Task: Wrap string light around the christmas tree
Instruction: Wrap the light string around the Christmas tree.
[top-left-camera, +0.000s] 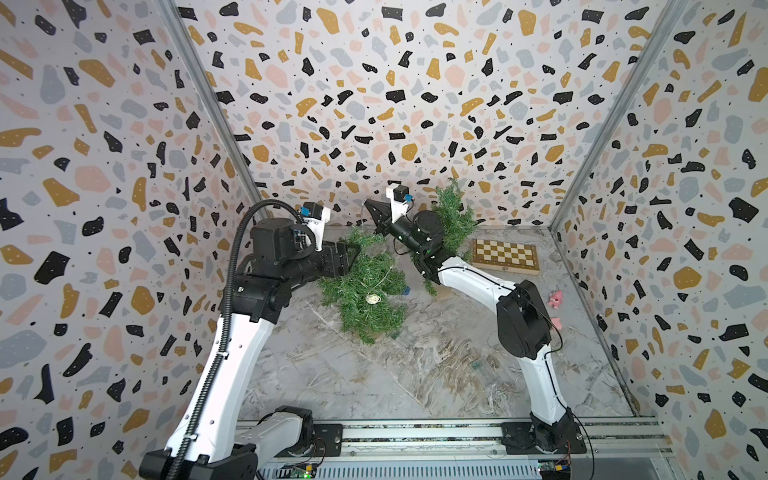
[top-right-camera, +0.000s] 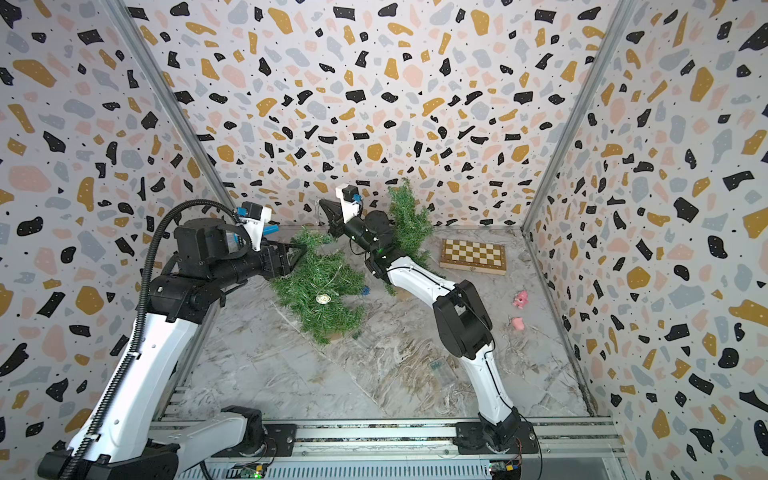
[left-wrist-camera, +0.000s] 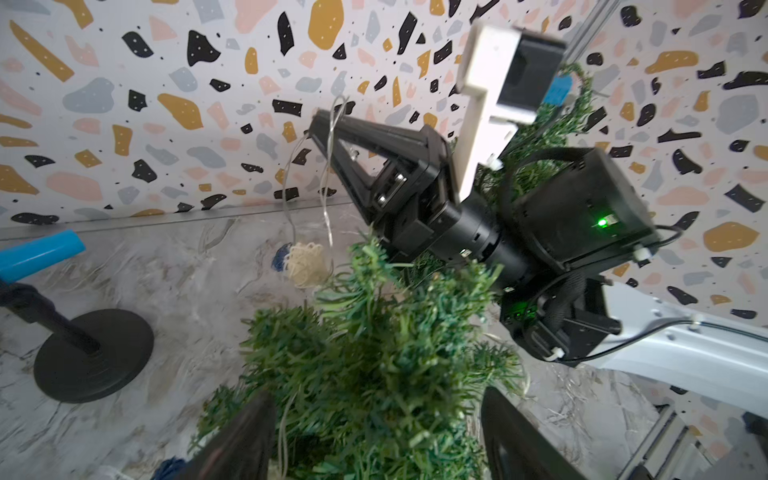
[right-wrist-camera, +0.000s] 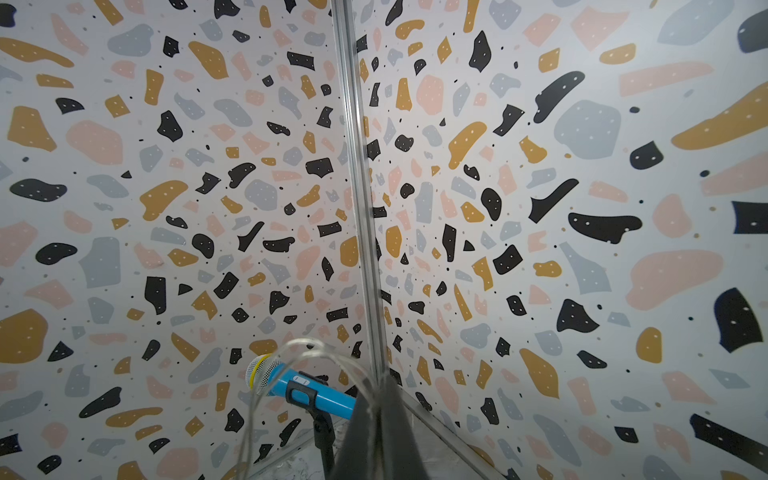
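The green christmas tree (top-left-camera: 365, 286) (top-right-camera: 320, 286) stands mid-table on a wooden base. The string light, a thin clear wire (left-wrist-camera: 328, 174), hangs in loops from my right gripper (top-left-camera: 368, 203) (left-wrist-camera: 320, 124) down to a pale coiled bundle (left-wrist-camera: 305, 264) (top-left-camera: 372, 298) resting in the branches. The right gripper is raised behind the treetop and shut on the wire (right-wrist-camera: 307, 345), with its fingertips (right-wrist-camera: 380, 386) pressed together. My left gripper (top-left-camera: 351, 253) (left-wrist-camera: 378, 440) is open, and its jaws straddle the tree's upper foliage (left-wrist-camera: 374, 365).
A second green tree (top-left-camera: 453, 212) stands behind the right arm. A wooden chessboard (top-left-camera: 504, 253) lies at the back right, with two pink toys (top-left-camera: 556, 298) near the right wall. A blue microphone (right-wrist-camera: 307, 390) on a black stand (left-wrist-camera: 93, 357) occupies the back left corner.
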